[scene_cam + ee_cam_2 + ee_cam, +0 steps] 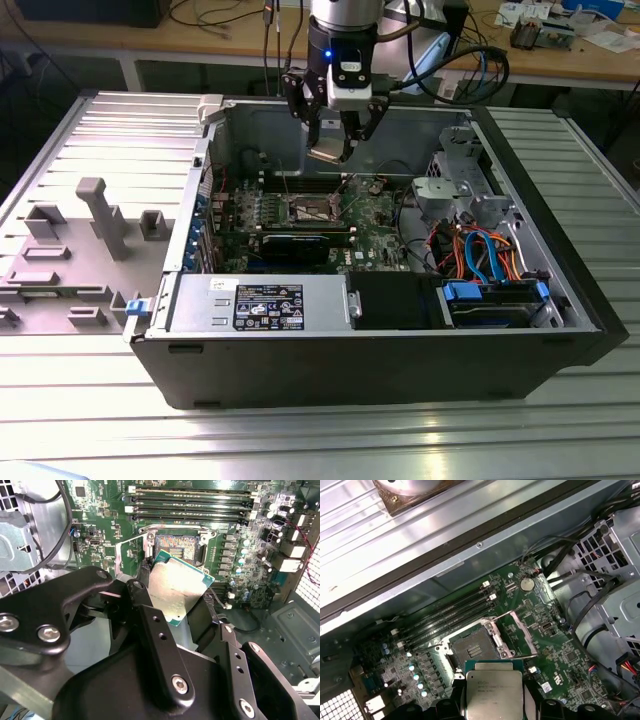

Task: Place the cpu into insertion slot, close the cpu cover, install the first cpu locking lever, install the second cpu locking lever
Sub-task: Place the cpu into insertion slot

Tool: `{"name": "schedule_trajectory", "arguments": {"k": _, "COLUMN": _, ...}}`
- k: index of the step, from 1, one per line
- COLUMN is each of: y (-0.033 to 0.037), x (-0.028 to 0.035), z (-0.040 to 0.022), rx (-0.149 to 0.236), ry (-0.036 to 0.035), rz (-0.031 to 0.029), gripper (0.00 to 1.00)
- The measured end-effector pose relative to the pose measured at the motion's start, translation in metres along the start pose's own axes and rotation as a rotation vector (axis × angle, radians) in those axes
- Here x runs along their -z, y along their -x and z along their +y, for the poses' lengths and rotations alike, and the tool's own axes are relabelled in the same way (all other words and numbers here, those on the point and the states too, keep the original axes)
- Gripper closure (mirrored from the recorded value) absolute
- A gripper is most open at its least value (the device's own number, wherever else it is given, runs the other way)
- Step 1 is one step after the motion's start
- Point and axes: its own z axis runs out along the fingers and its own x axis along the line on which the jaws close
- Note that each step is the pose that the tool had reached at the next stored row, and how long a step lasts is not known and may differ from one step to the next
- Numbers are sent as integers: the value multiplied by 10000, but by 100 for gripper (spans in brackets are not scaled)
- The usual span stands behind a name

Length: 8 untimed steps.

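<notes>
My pincer (pixel 336 143) is clamped on the cpu (pixel 176 591), a finger against each opposite edge, holding the chip tilted in the air inside the open computer case (pixel 350 372). The insertion slot (pixel 473 649) lies on the green board below my pincer, well apart from the chip, with its golden-brown centre bare. The case rests on the ribbed metal tabletop (pixel 560 430).

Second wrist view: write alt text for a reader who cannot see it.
The gripper grips the cpu by its edges, silvery face showing, clear of the empty insertion slot on the green motherboard. Long black memory slots lie beyond the slot.
</notes>
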Motion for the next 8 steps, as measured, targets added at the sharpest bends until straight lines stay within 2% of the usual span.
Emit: {"name": "schedule_trajectory", "arguments": {"k": 8, "y": 0, "x": -1, "z": 0, "rx": -118, "ry": 1, "rz": -4, "gripper": 45}}
